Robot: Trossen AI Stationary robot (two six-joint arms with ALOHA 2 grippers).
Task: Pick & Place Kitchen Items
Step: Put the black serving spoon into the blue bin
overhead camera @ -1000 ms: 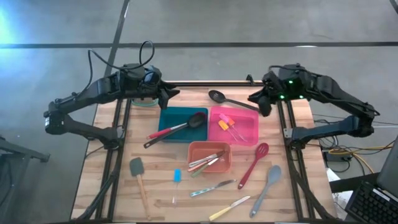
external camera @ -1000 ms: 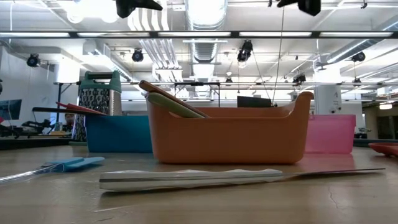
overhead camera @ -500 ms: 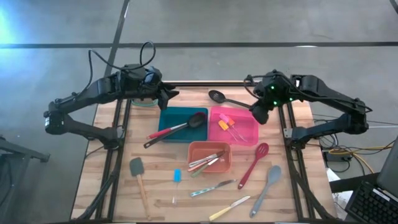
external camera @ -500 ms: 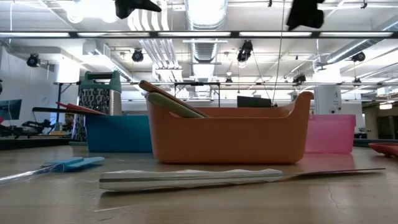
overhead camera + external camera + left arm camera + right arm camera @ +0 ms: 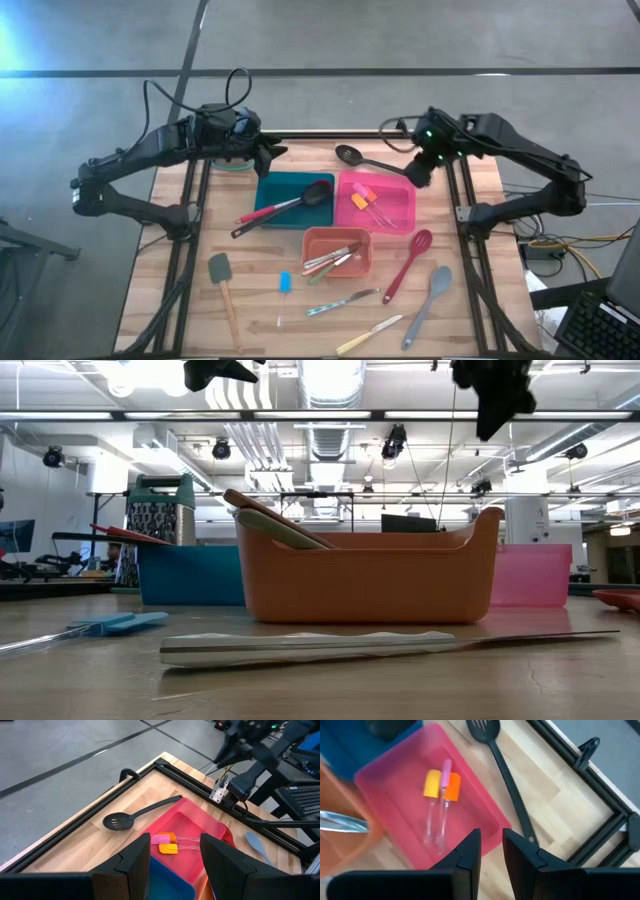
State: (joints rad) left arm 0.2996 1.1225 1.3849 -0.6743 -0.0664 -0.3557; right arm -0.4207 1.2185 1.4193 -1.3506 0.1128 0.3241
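While the left gripper (image 5: 268,152) is held parked above the table's far left corner, fingers (image 5: 131,862) parted and empty, the right gripper (image 5: 420,172) is seen above the far right part of the table, over the handle end of the black slotted spoon (image 5: 368,161). Its fingers (image 5: 468,854) are set a narrow gap apart, with nothing between them. The step in hand is judged to be an approach for a pick, the spoon being the likely target.

The black slotted spoon lies flat on bare wood just beyond the pink tray (image 5: 404,212). Its long axis is laid roughly along the table's far edge, tilted slightly; the perforated bowl points toward the table's middle-left, and the handle runs to the right, ending near the pink tray's far right corner.

For the next move, a descent onto the handle would be called for, with the finger line turned across the handle's axis and the gap widened enough to straddle it. Contact with the tray wall should be avoided, as the handle runs close beside it.

Other loose utensils, among them a red spoon (image 5: 407,264) and a grey spoon (image 5: 428,302), are noted on the near right of the table.
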